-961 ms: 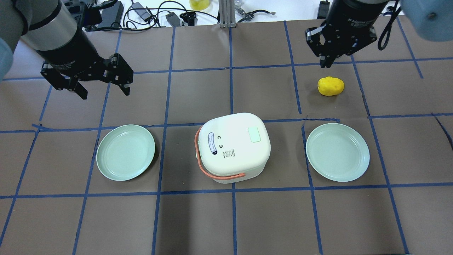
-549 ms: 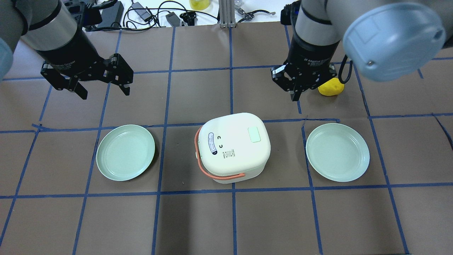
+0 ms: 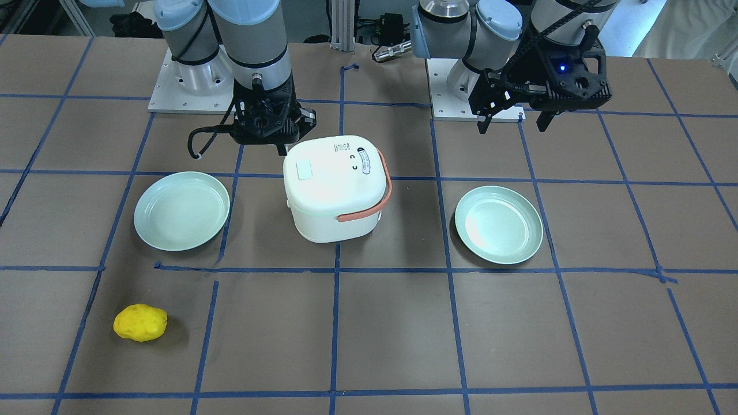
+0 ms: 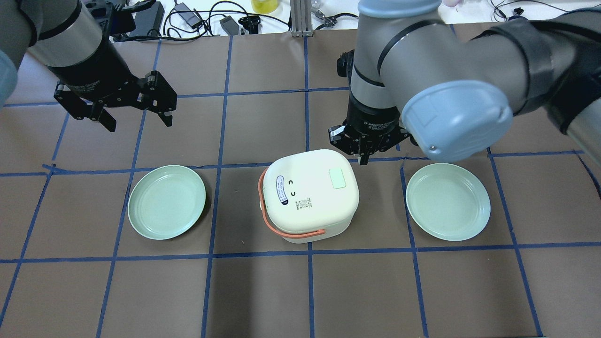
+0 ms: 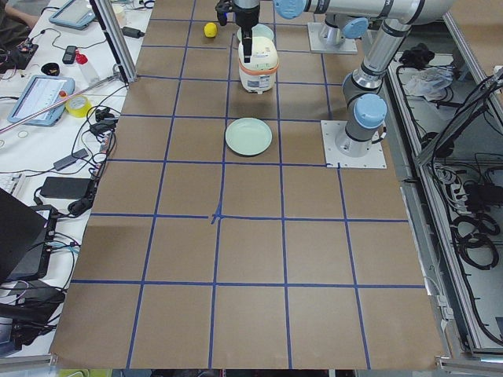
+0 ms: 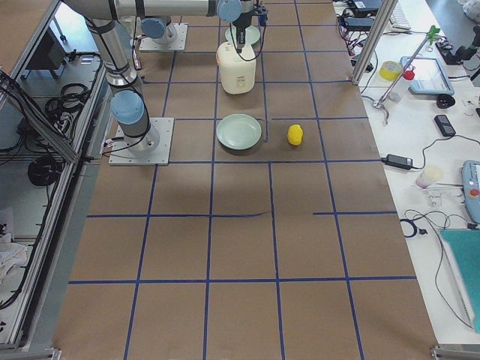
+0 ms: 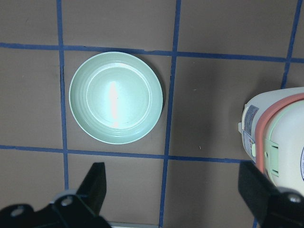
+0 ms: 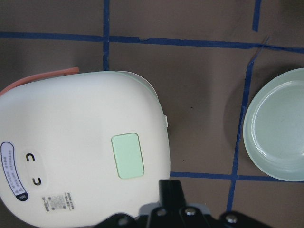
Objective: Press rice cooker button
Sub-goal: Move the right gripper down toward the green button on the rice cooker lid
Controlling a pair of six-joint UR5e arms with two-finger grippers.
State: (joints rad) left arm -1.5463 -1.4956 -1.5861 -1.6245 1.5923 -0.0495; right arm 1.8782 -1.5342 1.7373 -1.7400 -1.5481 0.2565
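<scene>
left tool (image 4: 136, 105): fingers spread wide, holding nothing, parked well clear above the left plate (image 4: 166, 202).
rice cooker (image 4: 307, 195): mid-table, between both plates; pale green button (image 4: 338, 179) on lid.
right tool (image 4: 362, 155): fingers pinched together, empty, just beyond cooker's far edge.
step: approach, apparently.
next: shift over button, then press straight down.
</scene>
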